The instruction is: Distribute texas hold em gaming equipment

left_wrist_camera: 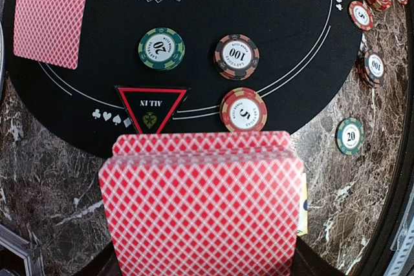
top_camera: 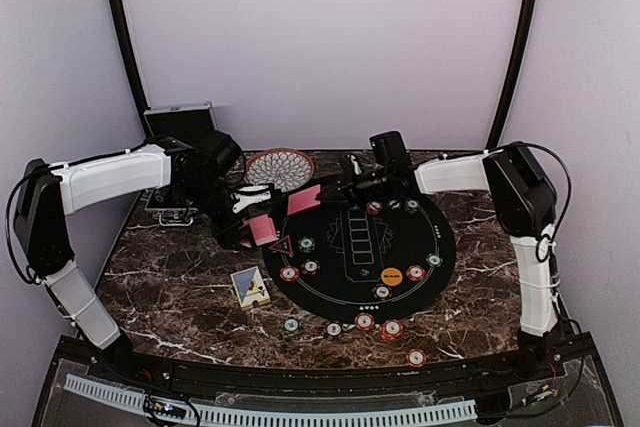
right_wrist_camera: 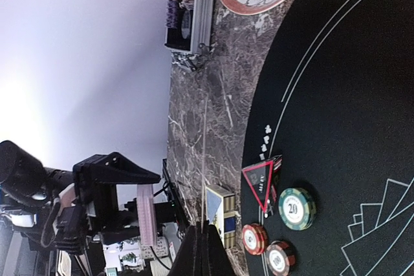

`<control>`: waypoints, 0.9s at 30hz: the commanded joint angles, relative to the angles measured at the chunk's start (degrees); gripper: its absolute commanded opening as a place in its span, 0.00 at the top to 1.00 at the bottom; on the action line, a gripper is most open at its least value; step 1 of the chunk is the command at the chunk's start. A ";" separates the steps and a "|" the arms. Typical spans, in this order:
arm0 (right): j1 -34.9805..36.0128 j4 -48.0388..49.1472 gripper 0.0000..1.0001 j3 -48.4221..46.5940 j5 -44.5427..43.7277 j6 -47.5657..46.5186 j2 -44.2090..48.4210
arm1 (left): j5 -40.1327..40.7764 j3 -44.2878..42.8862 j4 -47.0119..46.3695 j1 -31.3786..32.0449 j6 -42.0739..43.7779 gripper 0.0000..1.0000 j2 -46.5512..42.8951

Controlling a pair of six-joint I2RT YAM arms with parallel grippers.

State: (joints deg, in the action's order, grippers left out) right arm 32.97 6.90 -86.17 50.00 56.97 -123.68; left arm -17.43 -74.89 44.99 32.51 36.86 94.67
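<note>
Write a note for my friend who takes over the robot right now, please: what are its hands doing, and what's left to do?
Left gripper: shut on the deck of red-backed cards, by the left edge of the black mat.
Right gripper: shut on a single card, held over the mat.
Done: chips sit on the mat and on the marble table near its front edge; red triangle marker and orange button are on the mat.
Left: no card lies dealt yet; probably set this one down, then deal more.

wall (top_camera: 320,37): plain pale lilac | table (top_camera: 170,287): dark veined marble | poles (top_camera: 125,37): two, dark, curved, at corners
</note>
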 commanded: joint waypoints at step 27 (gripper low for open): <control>5.69 -26.83 0.72 -28.51 -20.20 -13.68 -18.64 | -4.02 -0.21 2.97 -0.28 1.77 0.93 -2.18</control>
State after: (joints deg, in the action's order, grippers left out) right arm 38.15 -15.77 -112.97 34.33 47.75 -143.04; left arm -19.53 -74.89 46.33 32.51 37.54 94.67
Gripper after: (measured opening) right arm 0.191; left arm 0.693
